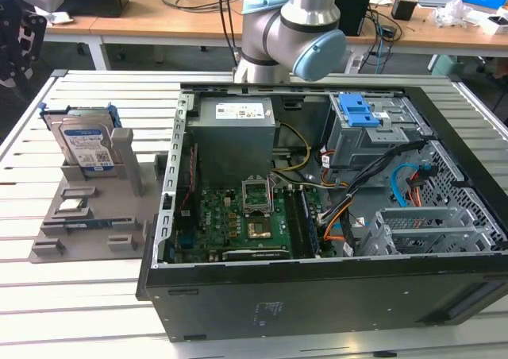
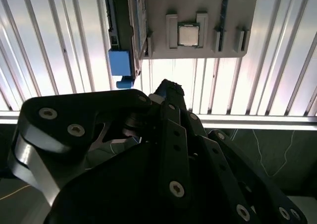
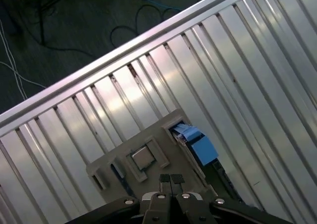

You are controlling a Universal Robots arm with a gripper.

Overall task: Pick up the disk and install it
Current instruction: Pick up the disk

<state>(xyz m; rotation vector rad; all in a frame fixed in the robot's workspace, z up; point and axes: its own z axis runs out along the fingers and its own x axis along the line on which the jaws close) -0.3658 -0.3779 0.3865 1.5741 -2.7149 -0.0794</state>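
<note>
Hovering above the grey holder point(image 1: 95, 232), my gripper point(image 3: 171, 179) is closed and empty. The disk point(image 1: 83, 144) stands on edge in that holder on the surface point(image 1: 79, 303), beside the computer case point(image 1: 317, 303). Centring squarely over its blue-edged top seems key to me.

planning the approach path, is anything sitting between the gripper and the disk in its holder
Nothing visible does. In the first wrist view the gripper hangs over the grey holder, and the disk stands on edge in its slot just beside, with open air between them.
</note>
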